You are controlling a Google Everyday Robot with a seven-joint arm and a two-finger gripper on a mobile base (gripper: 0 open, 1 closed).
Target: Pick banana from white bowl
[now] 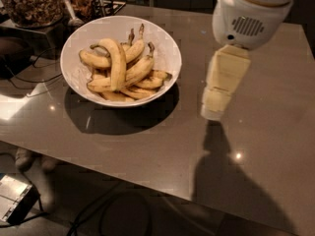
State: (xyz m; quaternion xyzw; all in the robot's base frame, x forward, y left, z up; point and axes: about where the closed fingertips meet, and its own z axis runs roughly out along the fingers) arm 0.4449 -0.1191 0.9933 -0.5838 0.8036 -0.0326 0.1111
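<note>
The white bowl (165, 43) sits on the grey table at the upper left and holds several yellow bananas (118, 65) with brown spots, piled across each other. One long banana lies on top, curving from the bowl's upper left down to its middle. My gripper (212, 111), cream-coloured below a white arm housing (248, 14), hangs above the table to the right of the bowl, apart from it. It points down and holds nothing that I can see. Its shadow falls on the table below it.
A glass jar of brown bits (29, 4) and a metal scoop (73, 14) stand behind the bowl at the far left. The table's front edge (147, 183) runs across the bottom. Cables (98, 213) and a grey box (12, 200) lie on the floor.
</note>
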